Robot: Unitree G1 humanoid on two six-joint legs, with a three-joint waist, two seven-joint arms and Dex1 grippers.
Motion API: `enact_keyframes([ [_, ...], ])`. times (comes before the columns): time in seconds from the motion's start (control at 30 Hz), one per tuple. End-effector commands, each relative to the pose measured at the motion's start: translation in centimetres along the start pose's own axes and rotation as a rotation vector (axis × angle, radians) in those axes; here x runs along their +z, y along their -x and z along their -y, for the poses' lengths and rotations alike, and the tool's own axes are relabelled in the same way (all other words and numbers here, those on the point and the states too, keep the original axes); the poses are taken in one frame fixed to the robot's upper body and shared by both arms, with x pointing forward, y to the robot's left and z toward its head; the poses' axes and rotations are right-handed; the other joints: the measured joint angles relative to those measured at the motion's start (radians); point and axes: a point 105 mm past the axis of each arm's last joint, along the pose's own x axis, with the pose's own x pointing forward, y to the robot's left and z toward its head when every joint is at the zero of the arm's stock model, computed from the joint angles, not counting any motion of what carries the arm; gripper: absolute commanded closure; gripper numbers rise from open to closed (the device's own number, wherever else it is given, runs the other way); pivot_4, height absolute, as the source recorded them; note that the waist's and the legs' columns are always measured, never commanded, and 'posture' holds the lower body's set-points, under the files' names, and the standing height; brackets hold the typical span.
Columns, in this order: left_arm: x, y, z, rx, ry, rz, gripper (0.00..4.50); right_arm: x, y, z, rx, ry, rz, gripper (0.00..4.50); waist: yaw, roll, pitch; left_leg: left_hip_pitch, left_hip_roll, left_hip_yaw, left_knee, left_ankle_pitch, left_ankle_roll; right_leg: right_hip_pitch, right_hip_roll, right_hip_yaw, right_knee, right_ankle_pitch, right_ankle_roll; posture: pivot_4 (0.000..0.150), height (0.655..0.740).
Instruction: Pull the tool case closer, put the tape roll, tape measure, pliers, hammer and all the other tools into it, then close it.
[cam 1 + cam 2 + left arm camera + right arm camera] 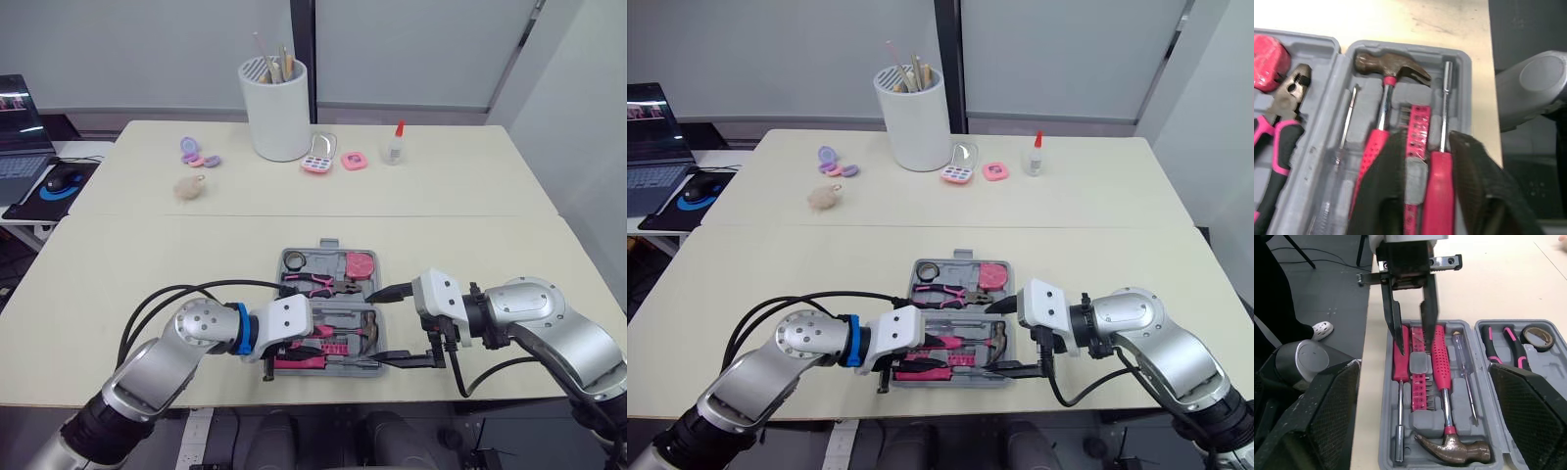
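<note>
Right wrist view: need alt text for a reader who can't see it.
An open grey tool case at the edge of the table holds a hammer, pliers and a tape roll. The left pincer reaches in opposite, closing over a red-handled driver; the right pincer is spread wide in the foreground.

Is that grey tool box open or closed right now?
Open. The tool case lies spread flat in two halves, with the hammer, pliers and tape roll showing in their slots.
</note>
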Motion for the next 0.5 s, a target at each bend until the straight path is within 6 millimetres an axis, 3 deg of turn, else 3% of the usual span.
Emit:
enact_keyframes([
  [0.03,-0.3,0.2,0.3,-0.001,-0.026,0.018,4.46,0.7,0.3,0.3,-0.013,0.044,0.014,0.0,0.0,0.0,0.0,0.0,0.0,0.0,0.0,0.0,0.0,0.0,0.0,0.0,0.0,0.0,0.0,0.15,0.74],
  [0.27,-2.7,-1.9,1.2,-0.01,-0.025,-0.035,4.49,0.4,0.5,0.2,-0.021,0.039,0.005,0.0,0.0,0.0,0.0,0.0,0.0,0.0,0.0,0.0,0.0,0.0,0.0,0.0,0.0,0.0,0.0,0.15,0.74],
  [0.5,-4.5,-2.6,0.9,0.001,-0.02,-0.087,4.49,0.2,0.6,0.1,-0.023,0.032,-0.004,0.0,0.0,0.001,-0.001,0.001,0.0,0.0,0.0,0.0,0.0,0.0,0.0,0.0,0.0,0.002,-0.003,0.15,0.74],
])
